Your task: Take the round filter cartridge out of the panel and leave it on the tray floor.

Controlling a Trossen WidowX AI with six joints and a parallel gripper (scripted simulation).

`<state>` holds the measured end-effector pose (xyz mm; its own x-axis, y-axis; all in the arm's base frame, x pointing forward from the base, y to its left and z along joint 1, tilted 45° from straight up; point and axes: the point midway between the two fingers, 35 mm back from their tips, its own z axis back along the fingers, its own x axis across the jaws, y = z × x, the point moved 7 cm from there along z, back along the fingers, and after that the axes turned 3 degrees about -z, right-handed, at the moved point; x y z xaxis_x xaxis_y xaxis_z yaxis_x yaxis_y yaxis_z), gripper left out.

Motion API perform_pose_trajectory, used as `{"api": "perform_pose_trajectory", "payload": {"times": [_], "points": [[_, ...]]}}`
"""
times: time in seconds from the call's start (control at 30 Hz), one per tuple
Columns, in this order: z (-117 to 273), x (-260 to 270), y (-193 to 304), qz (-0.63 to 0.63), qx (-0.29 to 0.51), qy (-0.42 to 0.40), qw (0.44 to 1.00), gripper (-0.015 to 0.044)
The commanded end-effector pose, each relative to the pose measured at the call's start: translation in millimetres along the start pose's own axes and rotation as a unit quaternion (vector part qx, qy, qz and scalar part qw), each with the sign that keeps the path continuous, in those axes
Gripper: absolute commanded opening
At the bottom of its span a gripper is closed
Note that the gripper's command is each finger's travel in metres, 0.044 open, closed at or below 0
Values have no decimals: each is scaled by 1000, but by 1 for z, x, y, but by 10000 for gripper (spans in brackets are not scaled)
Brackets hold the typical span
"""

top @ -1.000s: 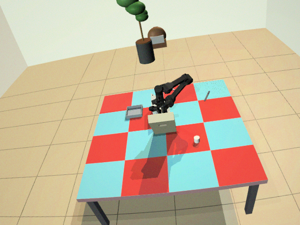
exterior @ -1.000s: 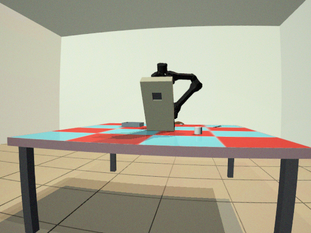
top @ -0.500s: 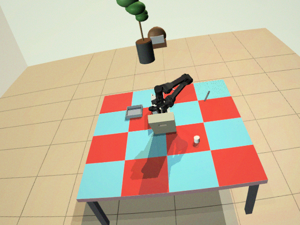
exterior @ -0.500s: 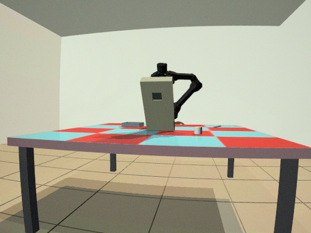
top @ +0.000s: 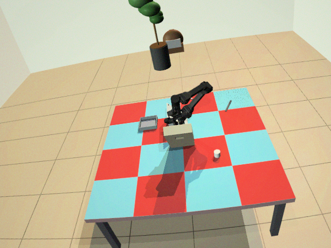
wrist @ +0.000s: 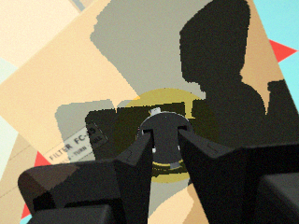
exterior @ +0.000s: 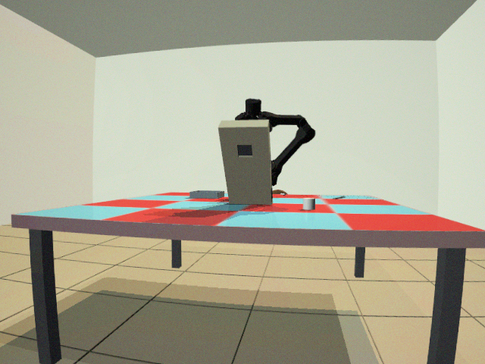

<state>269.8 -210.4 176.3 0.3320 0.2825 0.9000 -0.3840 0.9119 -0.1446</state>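
The dark round filter cartridge (wrist: 166,148) sits in the service panel (top: 177,129) (exterior: 246,176) (wrist: 42,89), inside a yellow ring (wrist: 146,99). My gripper (wrist: 163,135) is partly open with nothing between its fingers. Its two fingertips are over the two narrow slots on the cartridge face and cover most of them; how far they reach into the slots I cannot tell. The panel hides the cartridge in the top and exterior views. The grey tray (top: 147,129) (exterior: 206,194) stands on the table left of the panel and is empty.
A white cylinder (top: 216,153) (exterior: 308,203) stands on the table, to the right of the panel in the top and exterior views. A thin grey rod (top: 228,106) lies at the far right. A printed label (wrist: 77,142) is on the panel face beside the ring.
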Motion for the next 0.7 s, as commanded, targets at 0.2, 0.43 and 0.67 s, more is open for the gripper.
{"api": "perform_pose_trajectory", "payload": {"times": [0.2,0.43,0.67], "points": [[-6,-1,0,-3,0,1,1000,102],[-8,-1,0,-3,0,1,1000,102],[-10,-1,0,-3,0,1,1000,102]]}}
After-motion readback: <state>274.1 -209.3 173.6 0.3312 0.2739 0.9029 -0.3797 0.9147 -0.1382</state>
